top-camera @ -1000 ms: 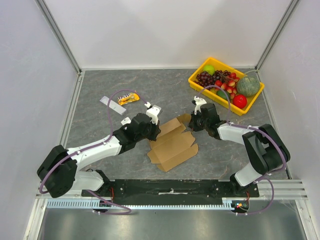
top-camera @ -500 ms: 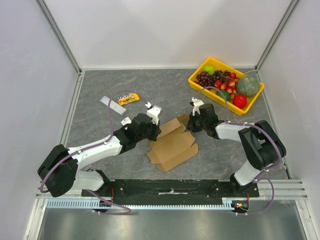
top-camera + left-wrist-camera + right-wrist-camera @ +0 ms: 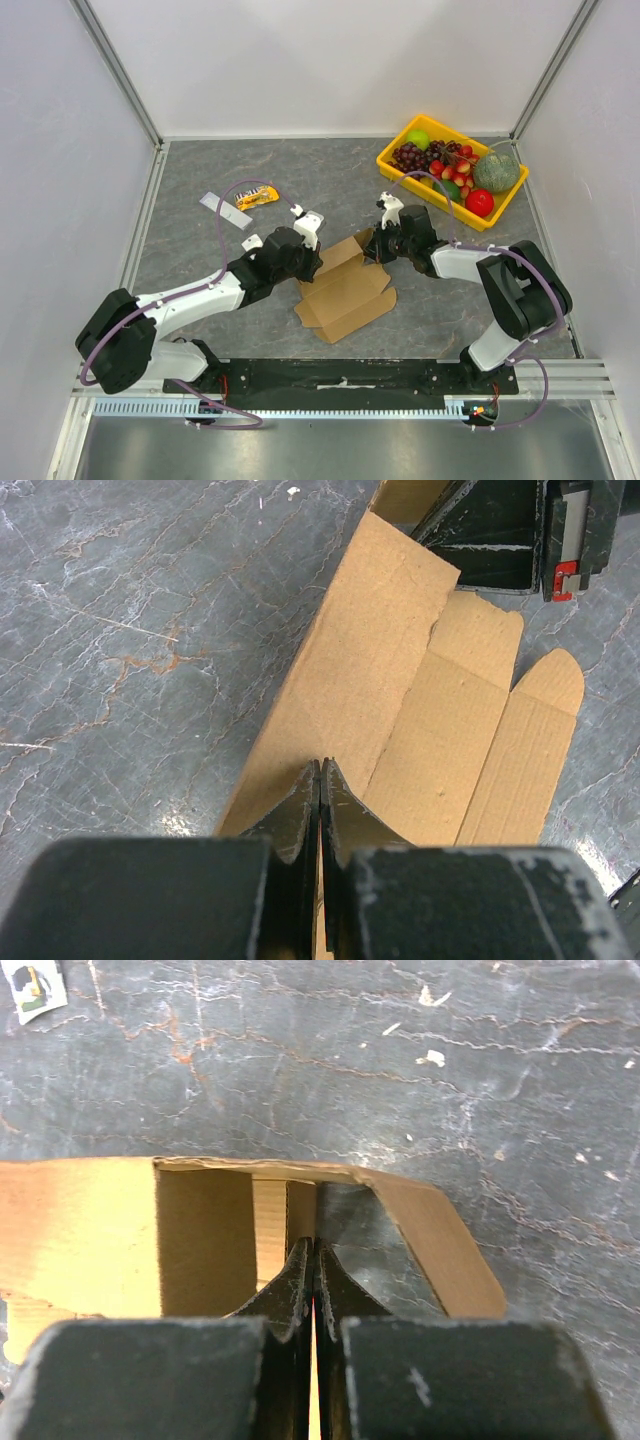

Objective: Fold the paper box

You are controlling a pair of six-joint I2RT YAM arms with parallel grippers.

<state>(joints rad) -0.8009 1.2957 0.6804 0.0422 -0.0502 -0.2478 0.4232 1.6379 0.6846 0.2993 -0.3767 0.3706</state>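
Both claws are pressed fully closed, jaws flat against each other, and both work at the plain brown corrugated cardboard paper box (image 3: 345, 290), which lies partly opened near the middle of the grey marbled worktop (image 3: 200, 170), between the two arms. On the left, the left claw (image 3: 320, 770) has its closed tips over the long side panel at the box's left edge. The wrist view does not settle whether they pinch cardboard or only bear on it. At the far right corner, the right claw (image 3: 313, 1245) noses into the inner corner where a short end wall stands up, with a rounded tab curling away beside it. Here too it is unclear whether any cardboard sits between the jaws. The step in hand looks like raising and tucking the end flaps at that far corner while the left side is held steady. Most of the sheet is flat, so the fold seems at an early stage. The next move probably calls for the right claw to bring the end wall and its tab square inside the long panel, with the left claw keeping that panel upright so that the creases meet. The yellow plastic tray of fruit (image 3: 400, 160) stands well apart at the far right.
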